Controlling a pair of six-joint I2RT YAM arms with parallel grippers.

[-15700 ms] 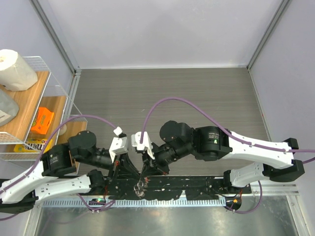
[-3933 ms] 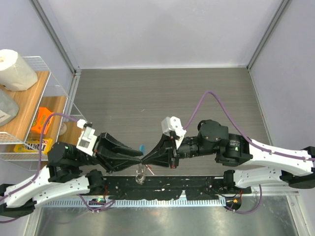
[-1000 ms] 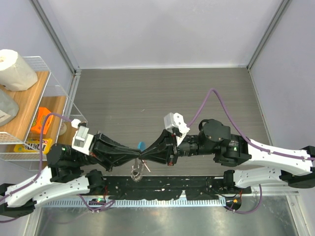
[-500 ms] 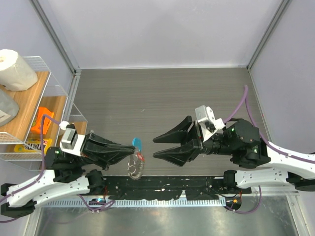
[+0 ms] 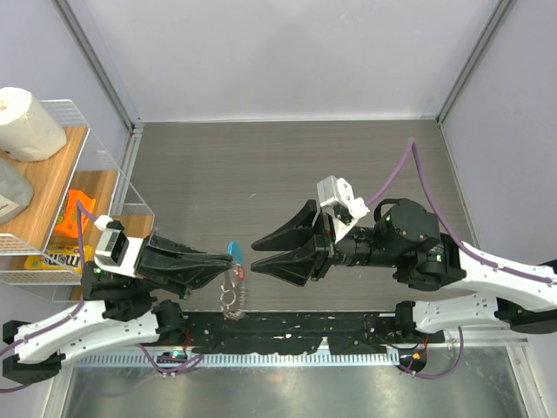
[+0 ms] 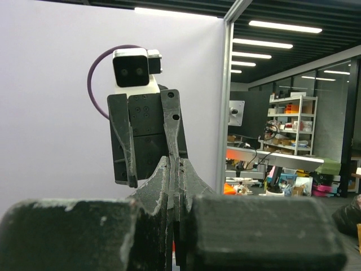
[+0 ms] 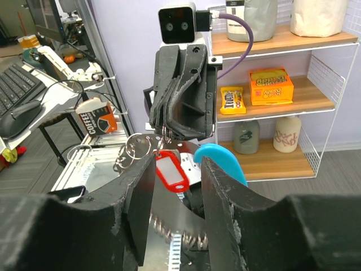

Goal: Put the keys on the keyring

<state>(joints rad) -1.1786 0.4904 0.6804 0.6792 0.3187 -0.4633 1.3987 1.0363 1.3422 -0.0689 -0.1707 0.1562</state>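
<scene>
My left gripper (image 5: 219, 261) is shut on the keyring (image 5: 231, 296), a bunch of silvery rings and chain hanging below its tips. The keyring's light-blue crescent tag (image 5: 235, 251) sticks up beside the tips. The red key (image 5: 241, 273), which looks like a red plastic tag with a pale window, hangs from a small ring at those tips. My right gripper (image 5: 255, 257) is open and empty, a short way right of the bunch. In the right wrist view my open gripper (image 7: 177, 165) frames the red key (image 7: 172, 172), the blue tag (image 7: 223, 161) and the rings (image 7: 134, 151). In the left wrist view my gripper (image 6: 174, 166) is shut.
A wire shelf rack (image 5: 83, 161) with a paper roll (image 5: 26, 122) and an orange pack (image 5: 74, 213) stands at the left edge. The black rail of the arm bases (image 5: 296, 335) runs along the near edge. Grey walls (image 5: 287, 52) close the back and sides.
A second ago the two grippers met tip to tip. The right gripper has opened, drawn back right, then come a little nearer. The left gripper moved left, holding the keyring.
</scene>
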